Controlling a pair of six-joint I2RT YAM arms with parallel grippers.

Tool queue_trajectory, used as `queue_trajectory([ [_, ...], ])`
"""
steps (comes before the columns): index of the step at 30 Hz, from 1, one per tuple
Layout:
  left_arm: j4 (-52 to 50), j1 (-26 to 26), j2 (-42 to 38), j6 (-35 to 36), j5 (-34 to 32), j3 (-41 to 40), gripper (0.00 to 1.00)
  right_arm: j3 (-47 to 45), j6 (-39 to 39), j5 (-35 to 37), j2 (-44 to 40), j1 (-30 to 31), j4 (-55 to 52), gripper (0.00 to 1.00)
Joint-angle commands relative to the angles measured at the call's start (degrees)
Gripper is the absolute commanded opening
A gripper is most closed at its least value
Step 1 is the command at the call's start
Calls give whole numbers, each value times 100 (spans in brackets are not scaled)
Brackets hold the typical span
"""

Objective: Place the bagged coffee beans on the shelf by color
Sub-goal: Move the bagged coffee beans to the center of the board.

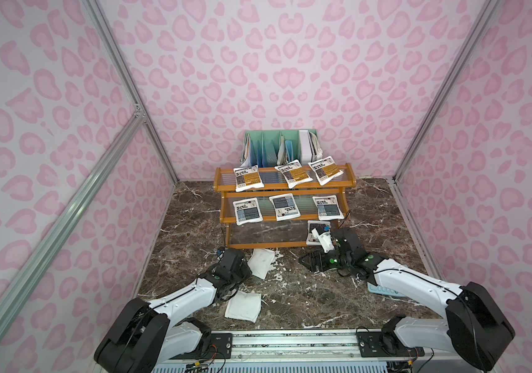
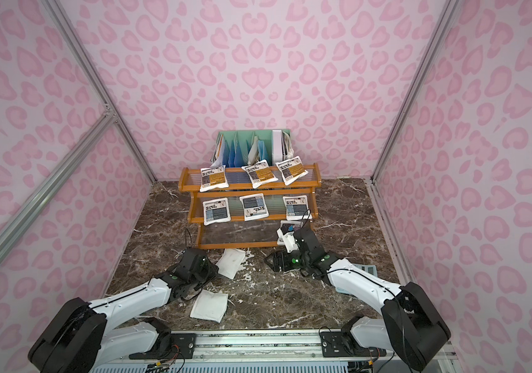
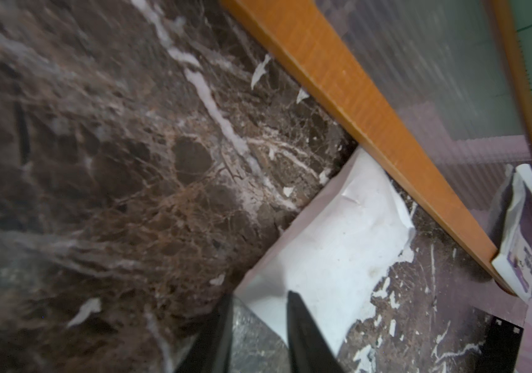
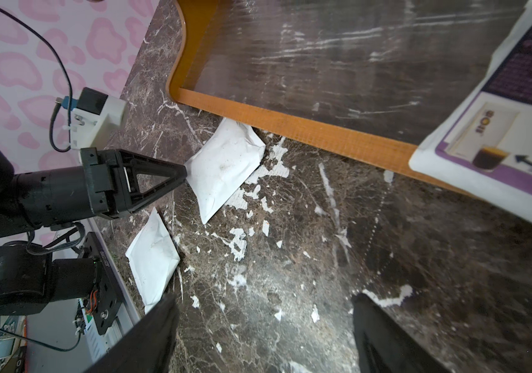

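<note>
Marble-patterned tabletop, dark brown with white veins and scattered white flaked patches, floors a booth whose walls are pale pink with darker pink leopard blotches, joined by bare aluminium posts. My left gripper has its jaws drawn narrow on either side of the near corner of a white-backed pouch lying flat on the marble; whether they pinch it I cannot tell. That pouch's far end reaches the front rail of the shelf, an orange-brown wooden stepped rack with clear ribbed tiers. A second white-backed pouch lies behind my left jaws, nearer my arm's base. My right gripper hangs over bare marble, jaws spread wide, nothing between them. Just beyond them a purple-labelled pouch rests at the end of the lowest tier, overlapping the front rail. Farther off, three blue-labelled pouches sit on the middle tier and three orange-labelled pouches on the top tier. Behind the shelf, against the back wall, stands a mint-green divider rack holding papers.
</note>
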Motion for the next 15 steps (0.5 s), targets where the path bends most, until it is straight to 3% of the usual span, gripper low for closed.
queue_trajectory([
  [1,-808,-1,250,301,305,199,3,11,-65,-8,-11,-10,-68,86],
  [7,-897,-2,357,409,462,387,0,-30,-107,-84,-58,-10,-61,86],
  [15,-1780,-19,-739,350,360,334,0,-30,-129,-215,117,175,223,86],
])
